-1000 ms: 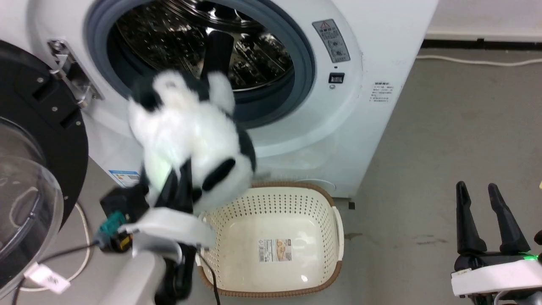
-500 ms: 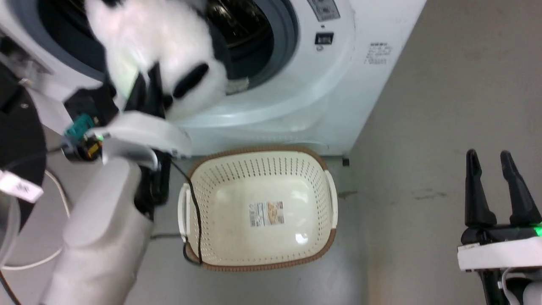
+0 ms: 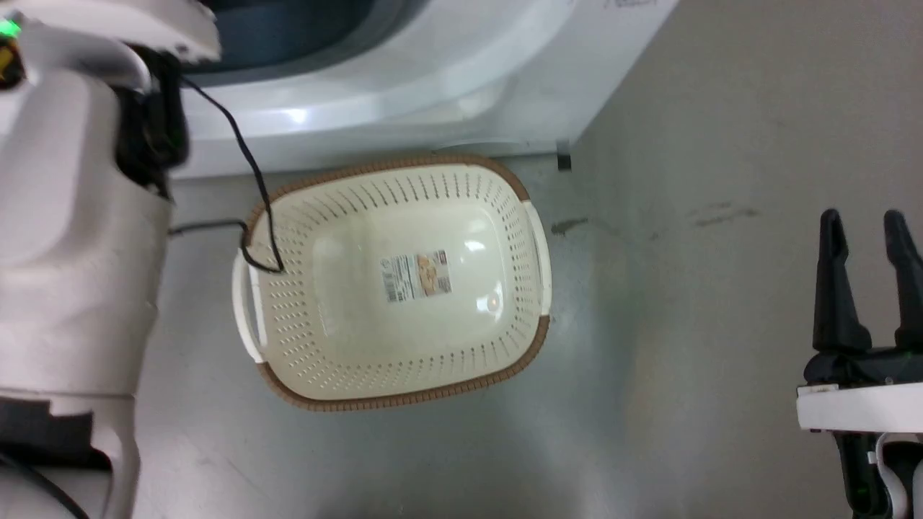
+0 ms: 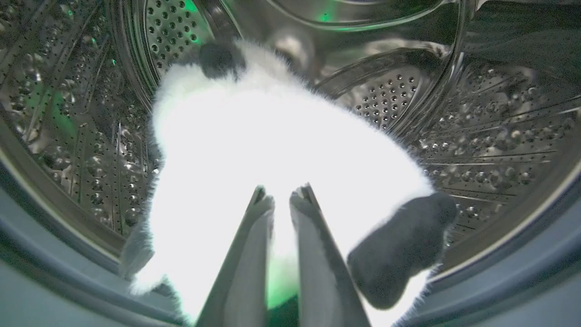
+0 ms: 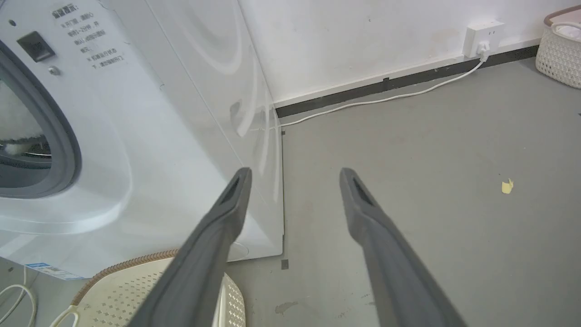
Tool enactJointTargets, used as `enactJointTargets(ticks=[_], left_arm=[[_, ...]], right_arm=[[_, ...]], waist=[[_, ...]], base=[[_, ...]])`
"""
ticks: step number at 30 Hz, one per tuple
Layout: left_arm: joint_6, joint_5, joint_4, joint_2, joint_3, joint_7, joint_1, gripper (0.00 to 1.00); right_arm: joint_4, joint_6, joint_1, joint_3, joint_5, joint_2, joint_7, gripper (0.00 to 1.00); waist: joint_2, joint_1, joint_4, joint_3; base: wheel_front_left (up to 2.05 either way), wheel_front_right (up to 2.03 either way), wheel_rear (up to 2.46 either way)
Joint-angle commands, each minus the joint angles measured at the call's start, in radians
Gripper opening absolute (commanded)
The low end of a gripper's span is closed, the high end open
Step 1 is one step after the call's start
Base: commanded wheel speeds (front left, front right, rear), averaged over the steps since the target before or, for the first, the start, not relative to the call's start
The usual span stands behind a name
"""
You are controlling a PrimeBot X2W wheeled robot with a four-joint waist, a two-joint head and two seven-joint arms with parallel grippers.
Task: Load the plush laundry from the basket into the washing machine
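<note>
Holding the toy (image 4: pixel 272 136) clenched in the left claw (image 4: pixel 281 200), mostly inside the drum (image 4: pixel 476 127) past the gasket (image 4: pixel 45 254), so a release is likely landing it inside, while the right claw (image 3: pixel 862 216) is idling spread wide, apart from the empty basket (image 3: pixel 404 400).

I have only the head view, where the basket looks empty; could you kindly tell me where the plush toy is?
Observer: In the left wrist view, the plush toy is inside the steel drum of the washing machine.
Operator: Thank you; is the left end effector gripping it?
Observer: Yes, the left end effector is shut on its white fur.
Operator: Is anything else on the floor off to the right?
Observer: The right wrist view shows a second, white lattice basket by the wall.
</note>
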Motion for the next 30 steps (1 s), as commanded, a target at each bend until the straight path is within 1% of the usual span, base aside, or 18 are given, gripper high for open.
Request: enactJointTargets(ticks=[1, 7, 14, 22, 25, 26, 27, 28, 29, 30], left_arm=[[0.001, 0.008, 0.001, 0.01, 0.008, -0.012, -0.037, 0.0], [0.011, 0.018, 0.026, 0.042, 0.026, -0.011, -0.13, 0.0], [0.021, 0.018, 0.043, 0.08, 0.047, -0.004, -0.199, 0.0], [0.036, 0.014, 0.056, 0.097, 0.052, 0.027, -0.268, 0.0], [0.056, 0.002, 0.065, 0.09, 0.064, 0.039, -0.29, 0.0], [0.059, 0.001, 0.067, 0.089, 0.064, 0.041, -0.297, 0.13], [0.06, -0.001, 0.072, 0.088, 0.064, 0.042, -0.303, 0.36], [0.06, -0.002, 0.076, 0.087, 0.064, 0.041, -0.308, 0.52], [0.059, -0.003, 0.081, 0.088, 0.065, 0.04, -0.312, 0.8], [0.059, -0.001, 0.088, 0.089, 0.064, 0.038, -0.316, 1.0]], right_arm=[[-0.012, -0.001, -0.021, -0.001, -0.009, 0.002, 0.0, 1.0], [-0.046, -0.001, -0.023, 0.002, -0.02, 0.001, 0.007, 1.0], [-0.068, -0.001, -0.005, -0.006, -0.016, 0.001, 0.005, 1.0], [-0.104, -0.001, 0.008, -0.016, -0.018, -0.002, 0.016, 1.0], [-0.114, -0.001, 0.011, -0.023, -0.019, -0.004, 0.02, 1.0], [-0.117, -0.001, 0.01, -0.024, -0.018, -0.005, 0.021, 1.0], [-0.118, -0.001, 0.01, -0.025, -0.018, -0.005, 0.021, 1.0], [-0.119, -0.001, 0.01, -0.025, -0.019, -0.005, 0.021, 1.0], [-0.119, -0.001, 0.01, -0.025, -0.019, -0.005, 0.022, 1.0], [-0.118, -0.001, 0.01, -0.024, -0.019, -0.005, 0.022, 1.0]], waist=[[0.0, -0.0002, -0.023, 0.052], [0.0, -0.0002, -0.04, 0.131], [0.0, -0.0002, -0.051, 0.181], [0.0, -0.0002, -0.049, 0.215], [0.0, -0.0002, -0.045, 0.228], [0.0, -0.0002, -0.044, 0.233], [0.0, -0.0002, -0.043, 0.235], [0.0, -0.0002, -0.042, 0.237], [0.0, -0.0002, -0.042, 0.238], [0.0, -0.0002, -0.042, 0.239]], base=[[0.0, 0.0, 0.0], [0.0, 0.0, 0.0], [0.0, 0.0, 0.0], [0.0, 0.0, 0.0], [0.0, 0.0, 0.0], [0.0, 0.0, 0.0], [0.0, 0.0, 0.0], [0.0, 0.0, 0.0], [0.0, 0.0, 0.0], [0.0, 0.0, 0.0]])
